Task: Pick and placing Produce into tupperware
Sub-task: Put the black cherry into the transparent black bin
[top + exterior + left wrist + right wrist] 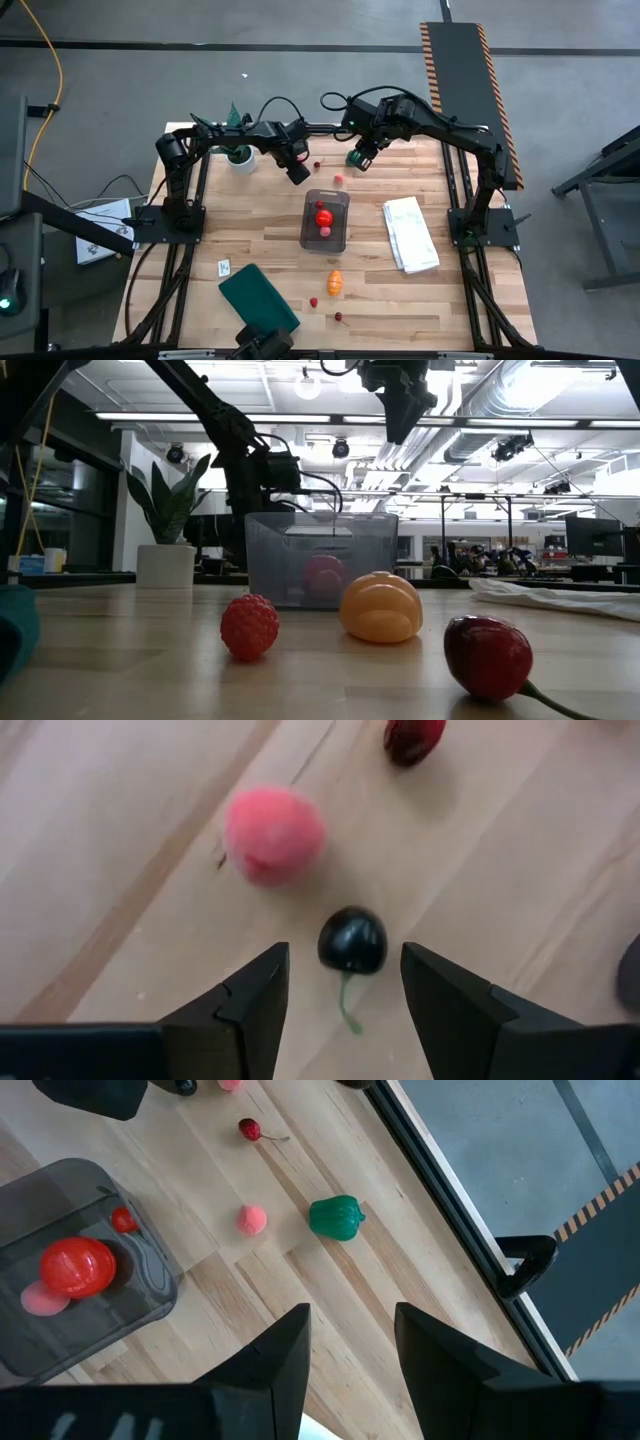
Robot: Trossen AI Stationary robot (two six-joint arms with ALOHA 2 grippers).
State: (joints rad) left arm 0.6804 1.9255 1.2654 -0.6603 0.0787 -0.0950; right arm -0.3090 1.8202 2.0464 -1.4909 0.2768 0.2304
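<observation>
The clear grey tupperware (325,200) stands mid-table with a red ball (323,214) and small pink and red pieces inside. My left gripper (342,965) hangs low just beyond its far left corner, open, fingers on either side of a small black cherry (352,940) that lies on the wood, touching nothing. A pink berry (274,833) and a dark red piece (413,738) lie close by. My right gripper (350,1335) is open, high over the far side, above a green pepper (335,1217). An orange piece (335,282), a red berry (313,301) and a cherry (338,317) lie near the front.
A folded white cloth (410,232) lies right of the tupperware, a dark green cloth (258,297) at the near left. A potted spiky plant (238,152) stands at the far left, close behind my left arm. Bare wood shows between the tupperware and the orange piece.
</observation>
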